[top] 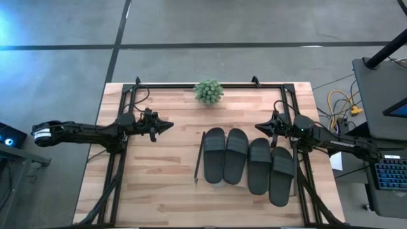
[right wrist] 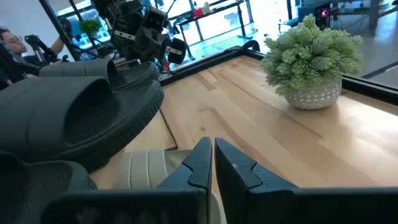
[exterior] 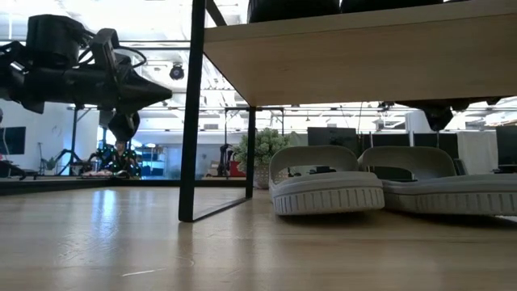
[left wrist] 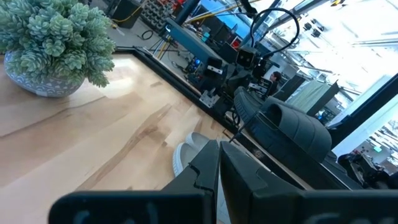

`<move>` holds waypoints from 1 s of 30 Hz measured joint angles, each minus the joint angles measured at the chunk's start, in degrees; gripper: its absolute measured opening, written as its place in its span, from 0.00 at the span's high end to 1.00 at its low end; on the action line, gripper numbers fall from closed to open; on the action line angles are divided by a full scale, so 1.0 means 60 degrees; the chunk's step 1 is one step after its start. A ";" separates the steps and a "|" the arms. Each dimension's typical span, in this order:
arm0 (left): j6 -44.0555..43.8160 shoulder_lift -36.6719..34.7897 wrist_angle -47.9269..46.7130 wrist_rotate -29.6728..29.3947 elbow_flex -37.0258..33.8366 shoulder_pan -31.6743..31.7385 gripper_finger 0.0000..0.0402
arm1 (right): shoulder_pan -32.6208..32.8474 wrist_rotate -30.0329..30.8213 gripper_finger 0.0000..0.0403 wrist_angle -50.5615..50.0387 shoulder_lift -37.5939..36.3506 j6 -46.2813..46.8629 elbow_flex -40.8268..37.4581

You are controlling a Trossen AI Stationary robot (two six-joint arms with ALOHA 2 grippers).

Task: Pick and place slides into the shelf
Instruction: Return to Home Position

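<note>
Seeing 4 black slides (top: 248, 159) lying on top of the shelf (exterior: 380, 61) and 2 grey slides (exterior: 327, 192) sitting under it on the table (exterior: 161, 242), so judging nothing left to place. Hovering empty, fingers pressed together, 1 on each side of the shelf: left gripper (top: 168, 125) and right gripper (top: 258, 129).

4 black slides (top: 236, 156) side by side atop wood shelf (exterior: 363, 56), 2 grey slides (exterior: 327, 187) beneath, soles down
</note>
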 joint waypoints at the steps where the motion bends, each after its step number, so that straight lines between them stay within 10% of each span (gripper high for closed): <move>1: 0.0000 -0.0005 -0.0003 0.0000 0.0000 0.0000 1.00 | 0.0000 -0.0002 0.97 -0.0004 0.0004 0.0003 0.0000; 30: 0.0000 0.0057 -0.0019 0.0007 -0.0007 0.0000 1.00 | -0.0022 0.0424 0.97 -0.0137 0.0023 0.0444 0.0007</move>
